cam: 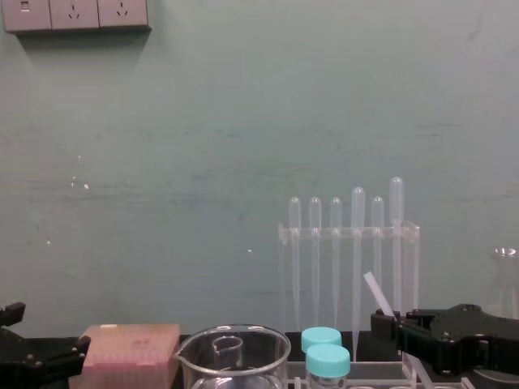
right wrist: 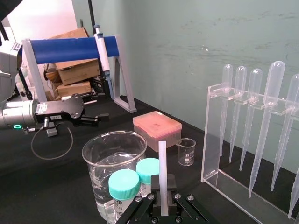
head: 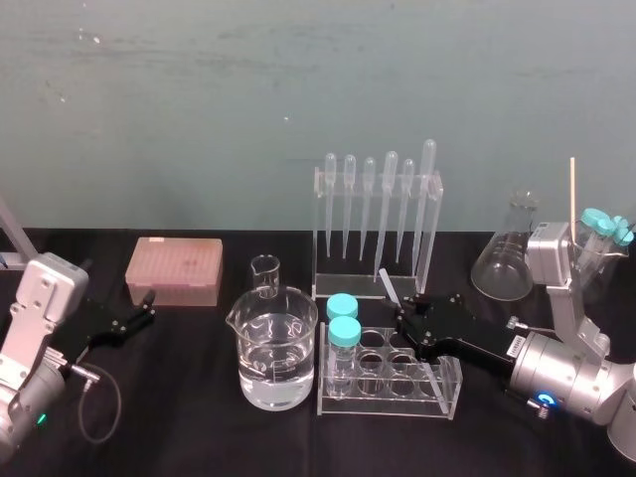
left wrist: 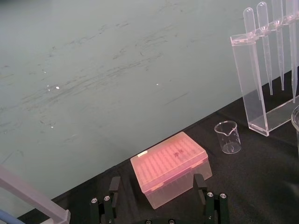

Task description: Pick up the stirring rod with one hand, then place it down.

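Found right gripper (head: 402, 316) low over test-tube rack (head: 437, 390), jaws pinched on lower part of stirring rod (head: 387, 284). Noted rod tilting up out of jaws toward pipette stand (head: 323, 229) behind. Logged teal-capped tubes (head: 343, 320) just left of jaws, water beaker (head: 271, 348) beyond. Spotted left gripper (head: 149, 306) parked well apart, jaws spread, pink box (head: 174, 268) just ahead.

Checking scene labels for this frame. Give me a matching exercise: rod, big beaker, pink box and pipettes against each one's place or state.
Things:
1 rod
2 big beaker
3 pink box
4 pipettes

Place or state:
a hanging in the clear stand
b nearest the open left tool
c gripped in the right tool
d part full of clear liquid

Pairs: 1-c, 2-d, 3-b, 4-a
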